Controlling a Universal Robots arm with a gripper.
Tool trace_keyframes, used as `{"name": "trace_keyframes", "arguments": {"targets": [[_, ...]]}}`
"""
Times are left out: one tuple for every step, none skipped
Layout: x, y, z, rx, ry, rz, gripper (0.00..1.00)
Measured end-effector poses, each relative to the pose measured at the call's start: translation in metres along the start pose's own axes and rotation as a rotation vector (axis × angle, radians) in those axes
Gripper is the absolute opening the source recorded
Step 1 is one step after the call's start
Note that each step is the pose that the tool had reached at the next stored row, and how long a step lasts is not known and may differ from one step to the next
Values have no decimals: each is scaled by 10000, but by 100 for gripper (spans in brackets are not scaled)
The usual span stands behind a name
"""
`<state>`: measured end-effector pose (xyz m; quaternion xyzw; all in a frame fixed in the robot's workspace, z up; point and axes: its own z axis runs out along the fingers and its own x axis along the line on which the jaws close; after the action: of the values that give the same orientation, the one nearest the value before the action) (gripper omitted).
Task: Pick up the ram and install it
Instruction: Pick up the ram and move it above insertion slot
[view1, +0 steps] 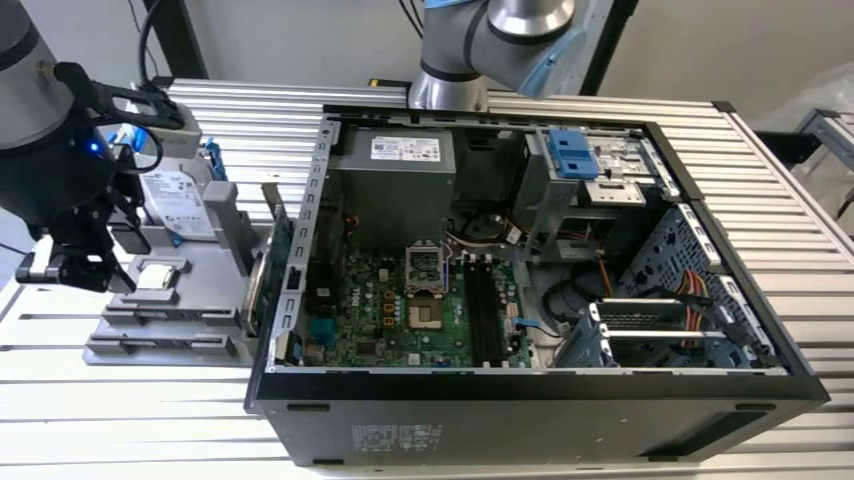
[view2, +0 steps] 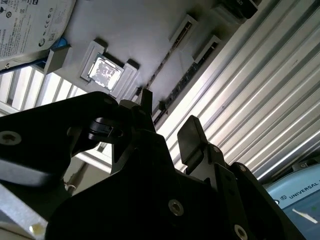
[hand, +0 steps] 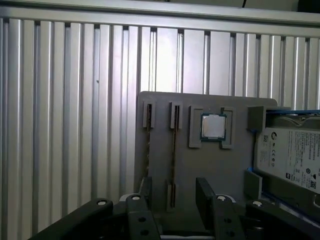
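**Examiner:** Locate the ram.

**Arm:** I read the ram (hand: 173, 155) as the thin dark strip standing on edge in a groove of the flat grey holder plate (hand: 225, 170). Small grey end brackets (hand: 173, 112) hold it in place. Its groove is the one nearer the processor. A second groove (hand: 147, 145) runs just beside it, toward the plate's edge. Seen edge-on, its face and label cannot be made out.

**Examiner:** Condition of your claw?

**Arm:** My black two-fingered claw (hand: 174, 189) is spread wide and carries nothing. In the first wrist view one of my fingers (hand: 146, 187) stands on each side of that groove, with the strip between them. I cannot tell whether either finger touches it.

**Examiner:** Neighbouring items?

**Arm:** A small square silver processor chip (hand: 213, 126) sits in its own recess just beside the ram's groove. Past it, on the same plate, lies a boxy silver hard drive (hand: 292, 160) with a white label and blue at its side. The plate rests on a ribbed aluminium table (hand: 70, 125).

**Examiner:** And the machine?

**Arm:** An open-sided black computer case (view1: 534, 395) stands to the exterior view's right of the plate. Its green motherboard (view1: 387, 320) is exposed, with long black memory sockets (view1: 483, 310) near the middle. My claw hangs over the plate at the exterior view's left, well apart from the case.
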<state>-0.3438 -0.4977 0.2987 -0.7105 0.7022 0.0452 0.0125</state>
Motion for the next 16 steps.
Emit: {"name": "trace_keyframes", "arguments": {"targets": [[5, -3, 4, -1, -2, 3, 100], [10, -4, 7, 0, -2, 5, 100], [17, -4, 12, -1, -2, 8, 100], [24, -5, 18, 0, -3, 11, 100], [30, -6, 26, 1, -4, 16, 100], [36, -6, 36, 2, -4, 21, 100], [41, -6, 44, 1, -3, 28, 100], [45, -6, 54, 2, -3, 35, 100], [50, -7, 63, 3, -4, 41, 100], [54, -7, 72, 4, -5, 48, 100], [57, -7, 80, 4, -5, 56, 100], [60, -7, 88, 5, -5, 64, 100], [63, -8, 95, 5, -6, 71, 100], [65, -9, 103, 6, -6, 77, 100], [67, -9, 111, 6, -6, 83, 100], [68, -9, 118, 6, -6, 88, 100]]}}
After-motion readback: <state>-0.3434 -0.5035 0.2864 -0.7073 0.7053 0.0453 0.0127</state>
